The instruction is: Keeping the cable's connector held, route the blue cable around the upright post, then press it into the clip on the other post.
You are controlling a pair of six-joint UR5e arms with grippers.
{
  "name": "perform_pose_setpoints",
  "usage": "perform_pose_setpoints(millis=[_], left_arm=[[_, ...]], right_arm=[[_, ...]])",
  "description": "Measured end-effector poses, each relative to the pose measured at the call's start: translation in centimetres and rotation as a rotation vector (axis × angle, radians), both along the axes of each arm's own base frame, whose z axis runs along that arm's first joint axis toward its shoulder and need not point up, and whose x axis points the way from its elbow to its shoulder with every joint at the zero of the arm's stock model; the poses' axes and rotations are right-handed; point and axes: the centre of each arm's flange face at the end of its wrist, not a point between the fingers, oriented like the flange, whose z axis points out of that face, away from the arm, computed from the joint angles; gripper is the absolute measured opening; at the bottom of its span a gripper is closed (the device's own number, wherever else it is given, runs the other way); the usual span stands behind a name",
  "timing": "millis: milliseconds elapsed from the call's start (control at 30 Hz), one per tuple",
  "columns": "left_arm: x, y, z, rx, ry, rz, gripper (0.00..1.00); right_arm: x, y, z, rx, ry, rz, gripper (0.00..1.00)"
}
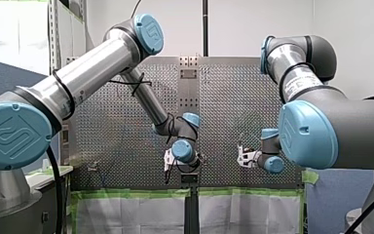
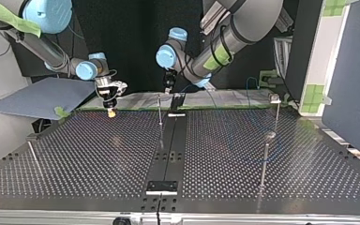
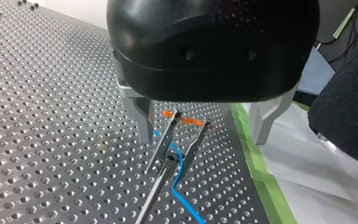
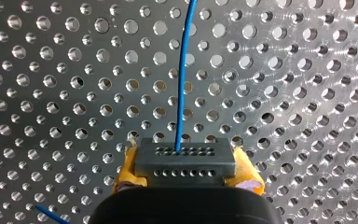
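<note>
Fingers of right gripper (image 4: 186, 173) clamped on connector (image 4: 185, 156); fingers of left gripper (image 3: 201, 138) stood apart over clip (image 3: 165, 140), blue cable (image 3: 181, 168) seemingly seated there, routing unconfirmed.

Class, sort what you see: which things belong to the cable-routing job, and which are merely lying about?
In the job: blue cable; connector, held by my right gripper; clip on its post; my left gripper, open above it.
Lying about: green tape; blue-grey board; short post at the top view's left.
</note>
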Motion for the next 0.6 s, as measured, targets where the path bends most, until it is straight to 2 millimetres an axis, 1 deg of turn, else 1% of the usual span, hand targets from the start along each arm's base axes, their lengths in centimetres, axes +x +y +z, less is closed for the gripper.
perform_pose_setpoints(millis=[100,200,467,600], left_arm=[[-0.4,0.2,0.0,0.012,0.009,-0.001,1.0],[-0.9,0.6,0.6,0.01,0.005,-0.002,1.0],[-2.0,1.4,3.0,-0.03,-0.043,0.005,1.0],[-2.6,1.8,4.3,-0.079,-0.065,0.016,1.0]], right_arm=[[0.0,0.0,0.0,0.0,0.0,0.0,0.0],[0.0,0.0,0.0,0.0,0.0,0.0,0.0],[0.0,0.0,0.0,-0.001,0.003,0.0,0.0],[0.0,0.0,0.0,-0.001,0.003,0.0,0.0]])
